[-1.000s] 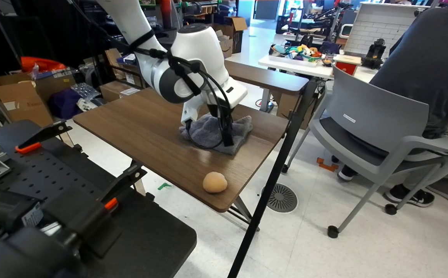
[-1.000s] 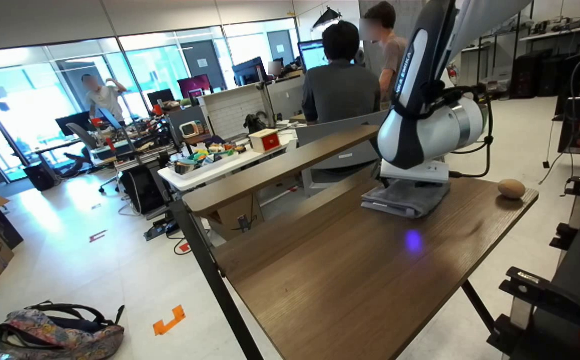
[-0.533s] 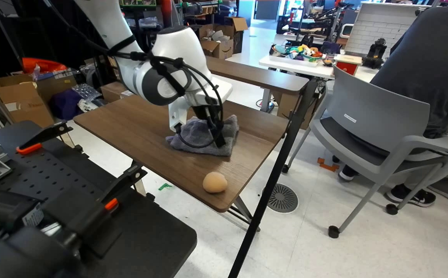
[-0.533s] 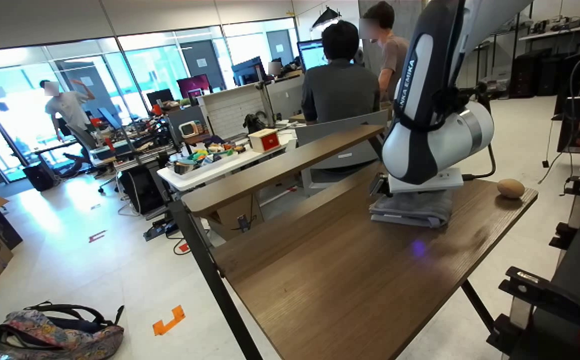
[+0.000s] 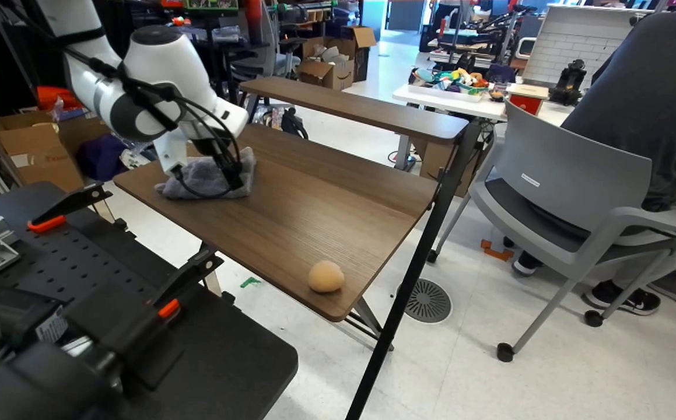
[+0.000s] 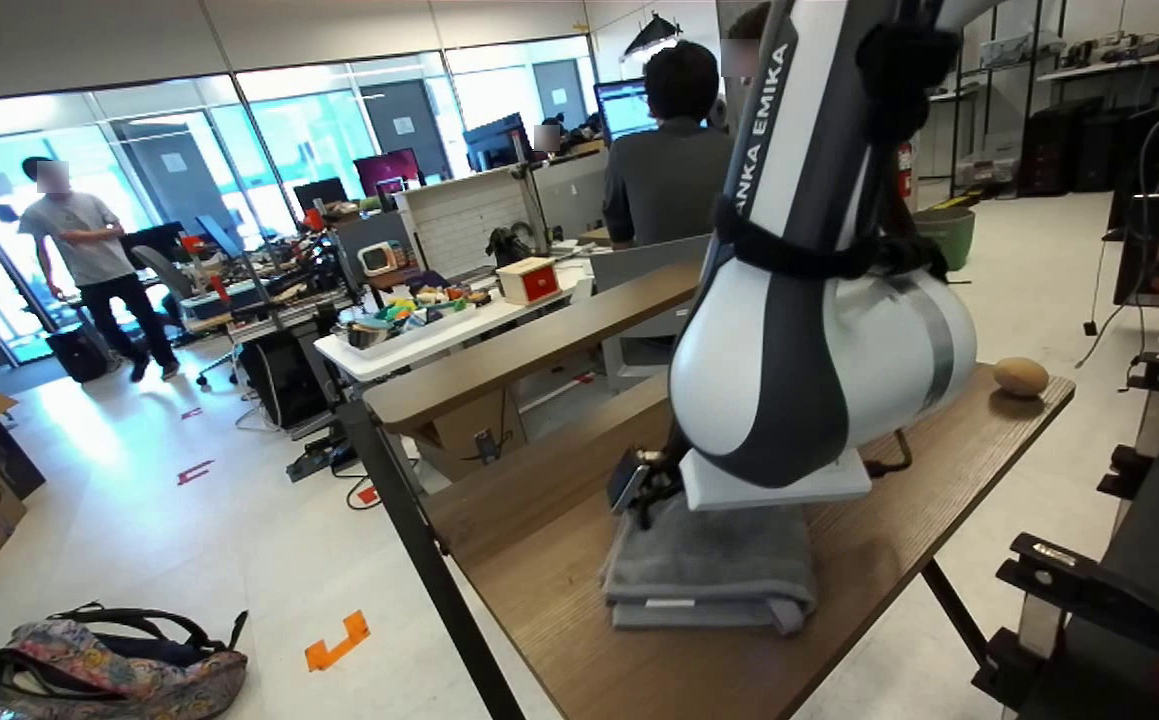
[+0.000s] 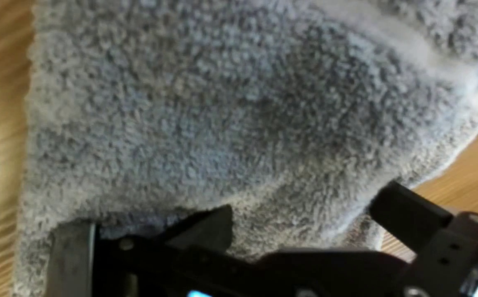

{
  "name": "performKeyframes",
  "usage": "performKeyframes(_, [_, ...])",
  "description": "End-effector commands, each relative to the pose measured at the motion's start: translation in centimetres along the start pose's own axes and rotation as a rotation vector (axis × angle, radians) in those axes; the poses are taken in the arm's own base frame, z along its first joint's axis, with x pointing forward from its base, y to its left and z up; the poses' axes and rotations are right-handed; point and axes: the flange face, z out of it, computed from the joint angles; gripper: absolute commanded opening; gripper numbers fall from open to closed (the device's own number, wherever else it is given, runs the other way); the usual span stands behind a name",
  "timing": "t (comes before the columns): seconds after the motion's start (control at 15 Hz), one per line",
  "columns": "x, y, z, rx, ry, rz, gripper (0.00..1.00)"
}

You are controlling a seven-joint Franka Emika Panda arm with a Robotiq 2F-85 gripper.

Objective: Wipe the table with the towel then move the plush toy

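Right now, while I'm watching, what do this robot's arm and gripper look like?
The arm is white and rounded with dark grey sections. Black straps bind black cables to it; the letters ANKA EMIKA show along its side. The gripper is black, with blocky fingers.

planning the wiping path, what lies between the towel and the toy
Only the bare top of the table lies between the towel and the toy, as seen in an exterior view.
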Motion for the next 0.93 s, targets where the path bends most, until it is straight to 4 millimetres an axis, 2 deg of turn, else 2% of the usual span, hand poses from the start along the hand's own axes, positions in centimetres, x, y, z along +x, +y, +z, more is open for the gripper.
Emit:
performKeyframes(0.0, [-4.6,-3.7,2.2,0.113,-0.064,-0.067,1.00])
performKeyframes(0.07, [-4.9,-4.1,2.6,0.117,-0.071,-0.077,1.00])
performKeyframes(0.2, [-3.4,-2.6,4.1,0.079,-0.038,-0.077,1.00])
performKeyframes(0.33, [-0.2,0.7,4.8,0.017,0.019,-0.032,1.00])
performKeyframes(0.47, [2.7,3.6,4.0,-0.047,0.081,0.019,1.00])
performKeyframes(0.87, [9.7,17.1,2.3,-0.299,0.247,0.071,1.00])
